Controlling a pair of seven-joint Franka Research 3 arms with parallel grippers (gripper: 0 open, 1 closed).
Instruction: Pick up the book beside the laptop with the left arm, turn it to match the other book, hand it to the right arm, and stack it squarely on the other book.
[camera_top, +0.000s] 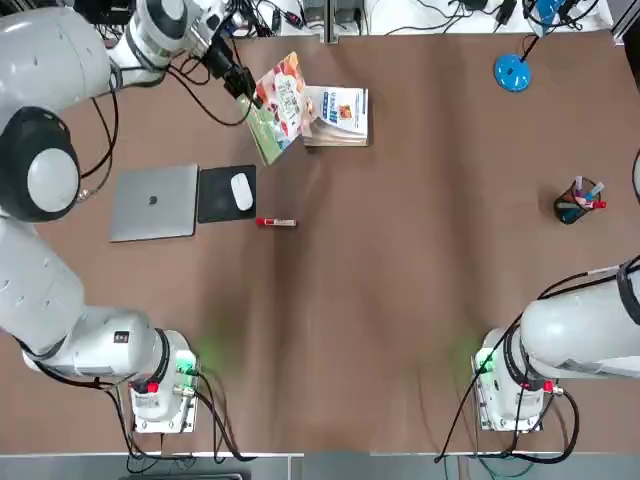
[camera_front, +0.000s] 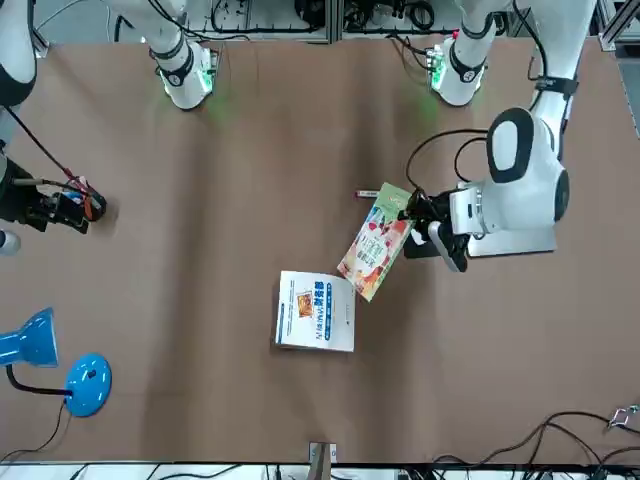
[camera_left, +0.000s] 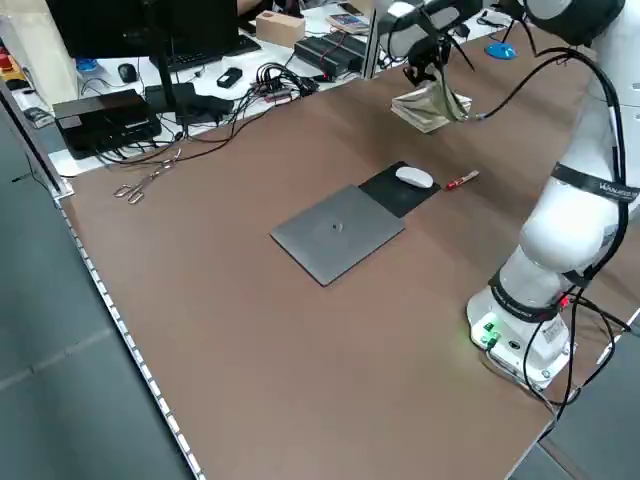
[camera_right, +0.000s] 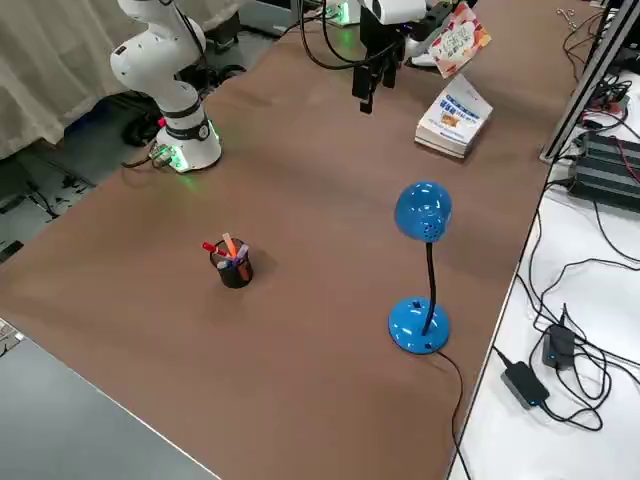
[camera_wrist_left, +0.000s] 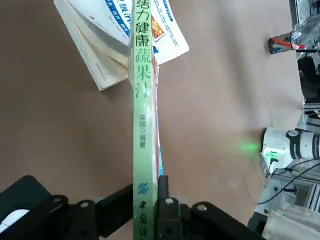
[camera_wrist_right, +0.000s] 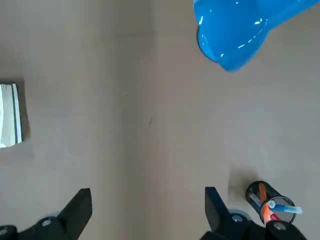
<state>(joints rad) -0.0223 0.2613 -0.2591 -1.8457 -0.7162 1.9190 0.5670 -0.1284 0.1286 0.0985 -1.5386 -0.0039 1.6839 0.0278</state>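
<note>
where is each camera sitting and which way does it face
Top: overhead, looking down; both arm bases at the bottom, left gripper shut on the colourful illustrated book.
Front: across the table, facing the robot; that book beside the white book with blue lettering.
Left side: raised, over the silver-grey laptop.
Right side: raised, over the blue desk lamp.
Left wrist: down the book's green spine.
Right wrist: open fingers above bare table.
Top and front share both books.
</note>
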